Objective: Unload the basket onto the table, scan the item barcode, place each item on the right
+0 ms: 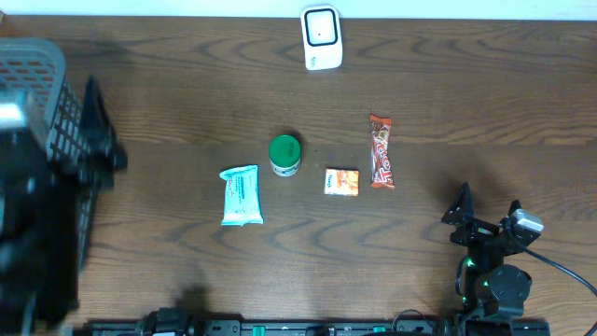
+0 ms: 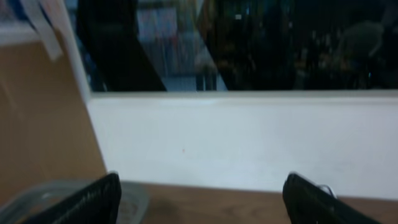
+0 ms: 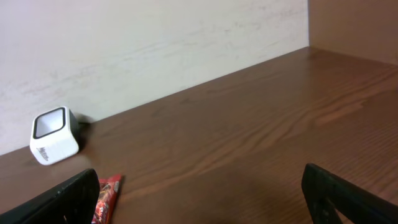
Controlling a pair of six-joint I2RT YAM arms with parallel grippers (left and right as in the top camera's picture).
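Observation:
The white barcode scanner [image 1: 322,37] stands at the table's far edge, and it shows at the left of the right wrist view as the same scanner [image 3: 55,135]. Four items lie mid-table: a white and teal packet [image 1: 241,196], a green-lidded jar [image 1: 284,155], a small orange packet [image 1: 341,181] and a red candy bar [image 1: 381,151]. My right gripper [image 1: 487,203] is open and empty at the near right, with the candy bar well to its left. My left gripper [image 2: 202,182] is open and empty, raised at the far left and facing the wall.
A grey mesh basket [image 1: 42,56] sits at the table's left edge under the blurred left arm; its rim [image 2: 37,196] shows beneath the left finger. A white wall [image 3: 155,50] runs along the back of the wooden table [image 1: 187,93].

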